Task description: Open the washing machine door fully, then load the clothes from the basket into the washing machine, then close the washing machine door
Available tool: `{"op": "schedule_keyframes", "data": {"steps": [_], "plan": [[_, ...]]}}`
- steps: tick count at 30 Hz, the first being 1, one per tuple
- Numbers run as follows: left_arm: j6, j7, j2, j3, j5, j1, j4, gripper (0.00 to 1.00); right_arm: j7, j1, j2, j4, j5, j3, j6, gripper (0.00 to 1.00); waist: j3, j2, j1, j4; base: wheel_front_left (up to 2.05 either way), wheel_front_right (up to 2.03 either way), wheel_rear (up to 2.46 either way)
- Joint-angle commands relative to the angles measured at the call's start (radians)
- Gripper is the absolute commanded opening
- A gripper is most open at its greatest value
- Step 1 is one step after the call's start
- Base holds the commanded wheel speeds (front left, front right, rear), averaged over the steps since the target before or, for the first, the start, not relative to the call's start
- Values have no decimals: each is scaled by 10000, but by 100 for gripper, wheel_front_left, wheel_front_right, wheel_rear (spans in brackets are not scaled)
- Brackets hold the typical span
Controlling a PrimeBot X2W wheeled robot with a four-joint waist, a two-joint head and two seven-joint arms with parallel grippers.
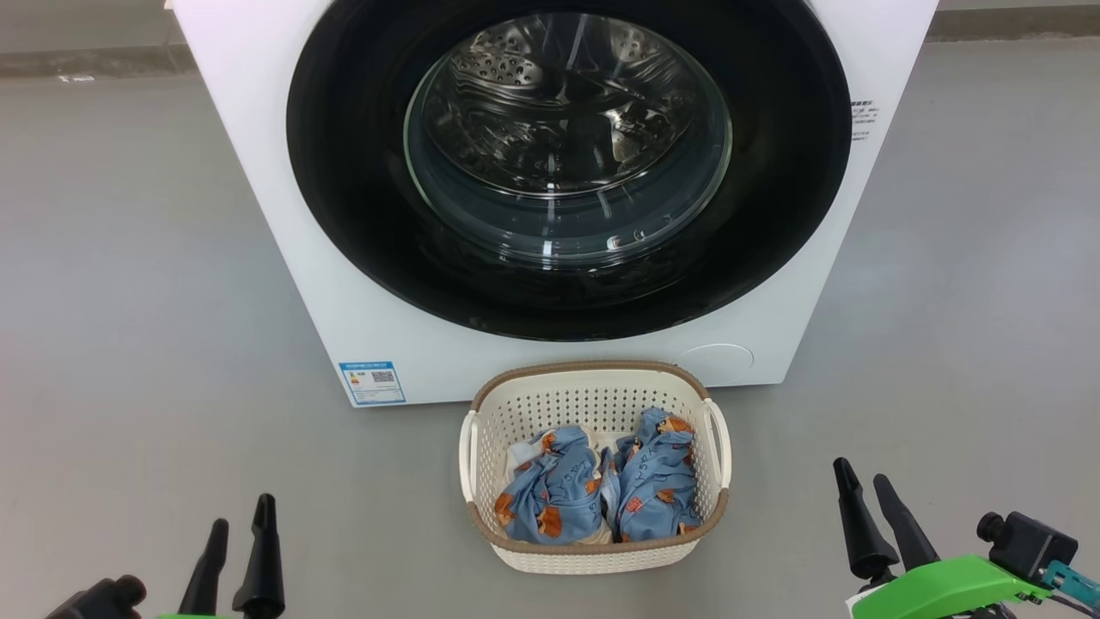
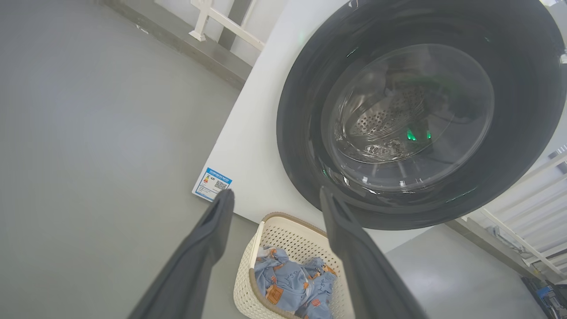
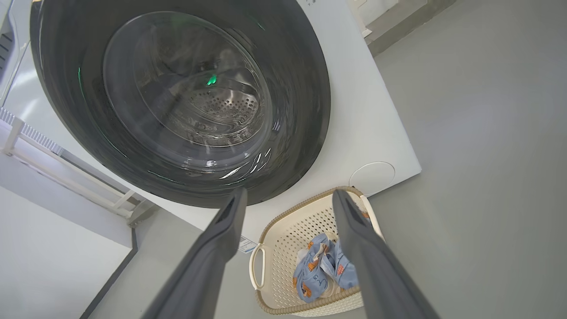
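Before the closed washing machine door [image 1: 344,129], the basket [image 1: 593,404] holding the clothes [image 1: 559,499] sits on the grey floor [image 1: 129,344]. My left gripper [image 1: 244,513] and right gripper [image 1: 861,472] flank it, fingers spread, holding nothing.

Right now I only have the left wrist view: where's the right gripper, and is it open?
Observer: The right gripper is open and empty, low to the right of the basket, apart from it.
Operator: Is the door's right side shut?
Observer: The door looks shut there, lying against the washer.
Operator: Basket's far handle?
Observer: There's a white handle on that side, with the clothes not over it.
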Motion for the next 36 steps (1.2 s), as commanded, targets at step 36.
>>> {"op": "schedule_keyframes", "data": {"steps": [36], "plan": [[-30,-1128,462,33,3898,-131,-669,100,-1091,-542,-73,-65,-3995,586,13,100,112,0,-1,-39,0,0,0]]}}
